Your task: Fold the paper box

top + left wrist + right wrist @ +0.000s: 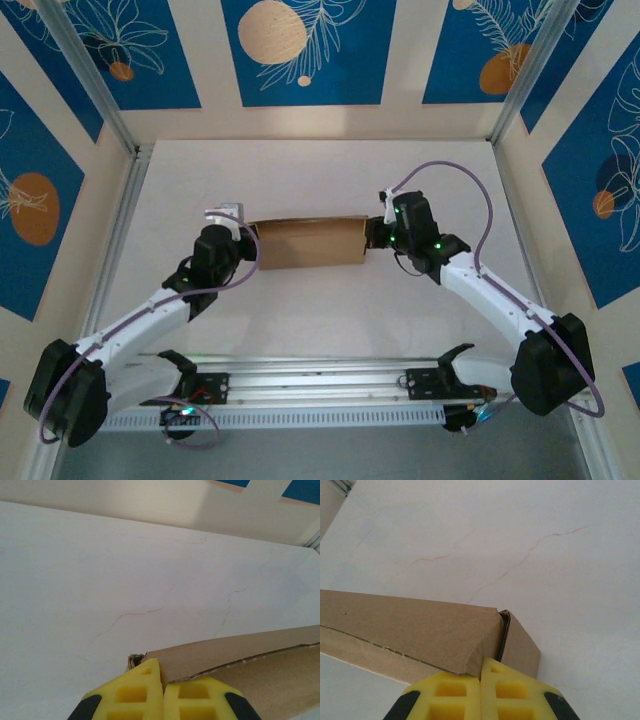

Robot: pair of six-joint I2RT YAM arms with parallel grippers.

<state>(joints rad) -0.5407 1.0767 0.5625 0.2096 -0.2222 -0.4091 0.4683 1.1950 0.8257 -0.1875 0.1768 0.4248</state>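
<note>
— What is sitting closest to the lens?

— The left claw, its yellow fingers pressing flat together with no gap showing. The right claw is doing the same. Both are resting closed against the ends of the box. A cardboard edge is running into each seam, but I cannot tell whether it is actually being pinched.

— Where is the box lying?

— In the middle of the table, its long side running from 9 to 3 o'clock. The left claw is sitting at its 9 o'clock end and the right claw at its 3 o'clock end.

— How far along is the folding looking?

— Well along, I am judging. The sheet is standing as a long, shallow shape with the top panel folded over. At the right end a flap is gaping slightly at the corner, and near the left end a raw edge is lifting a little. Tucking and pressing flush are probably what is remaining.

— And the materials?

— Plain brown cardboard, matte, showing crisp creases and slightly ragged cut edges. The fingers are looking moulded, with square hollows. The table is showing a white matte surface with fine hairline veins.
</note>
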